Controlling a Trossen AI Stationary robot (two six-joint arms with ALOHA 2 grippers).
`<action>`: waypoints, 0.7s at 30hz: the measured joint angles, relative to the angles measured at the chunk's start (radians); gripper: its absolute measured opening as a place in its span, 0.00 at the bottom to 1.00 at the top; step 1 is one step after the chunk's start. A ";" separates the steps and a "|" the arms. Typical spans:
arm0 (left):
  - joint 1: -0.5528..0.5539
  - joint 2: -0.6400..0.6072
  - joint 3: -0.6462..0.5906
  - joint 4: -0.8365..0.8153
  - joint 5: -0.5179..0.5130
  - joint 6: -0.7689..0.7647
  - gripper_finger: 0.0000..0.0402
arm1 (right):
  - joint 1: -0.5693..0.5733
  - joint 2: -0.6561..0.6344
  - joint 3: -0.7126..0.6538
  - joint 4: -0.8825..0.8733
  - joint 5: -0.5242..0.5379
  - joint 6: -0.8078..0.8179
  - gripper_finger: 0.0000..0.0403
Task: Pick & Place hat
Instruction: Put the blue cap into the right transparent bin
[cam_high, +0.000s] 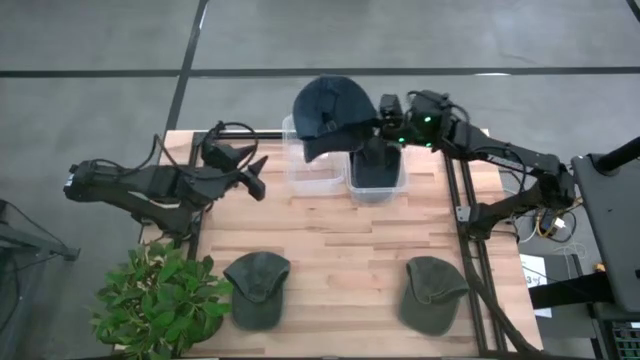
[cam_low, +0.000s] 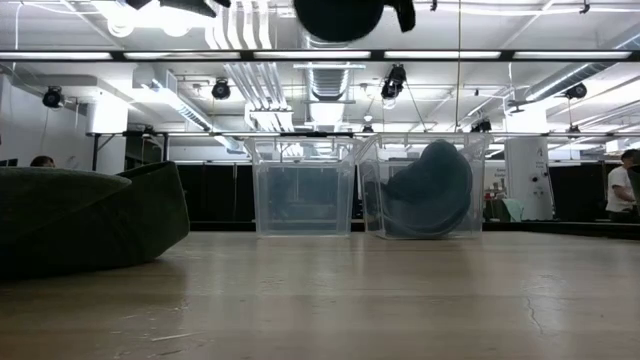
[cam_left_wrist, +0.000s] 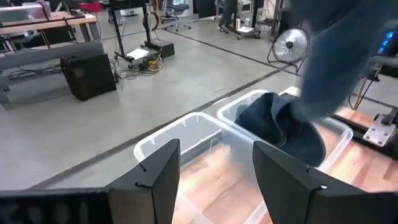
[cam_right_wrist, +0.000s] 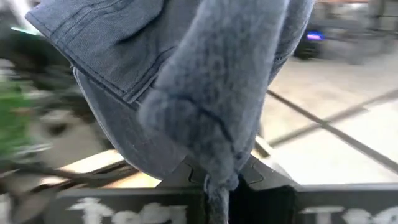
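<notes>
High view: the right gripper (cam_high: 372, 128) clamps a dark blue cap (cam_high: 330, 112) above the empty left bin (cam_high: 312, 170), still on the move; the left gripper (cam_high: 252, 175) waits nearby, fingers apart.

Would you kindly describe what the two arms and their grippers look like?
Both arms are dark, jointed and trailing black cables. The left gripper has two flat, black, angular fingers. The right gripper is a black block near green indicator lights on its wrist.

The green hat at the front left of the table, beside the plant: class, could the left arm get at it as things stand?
Probably yes. The left pincer is open and holds nothing, and the green hat lies uncovered on the table on its side.
</notes>
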 joint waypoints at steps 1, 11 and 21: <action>0.000 -0.012 -0.015 -0.002 0.005 -0.001 0.48 | -0.011 -0.014 0.000 -0.002 -0.066 0.000 0.02; 0.000 -0.082 -0.193 0.012 0.054 -0.049 0.48 | -0.106 -0.126 0.000 -0.002 -0.810 0.072 0.03; 0.000 -0.158 -0.301 0.080 0.091 -0.044 0.48 | -0.102 -0.198 0.000 0.014 -1.164 0.162 0.03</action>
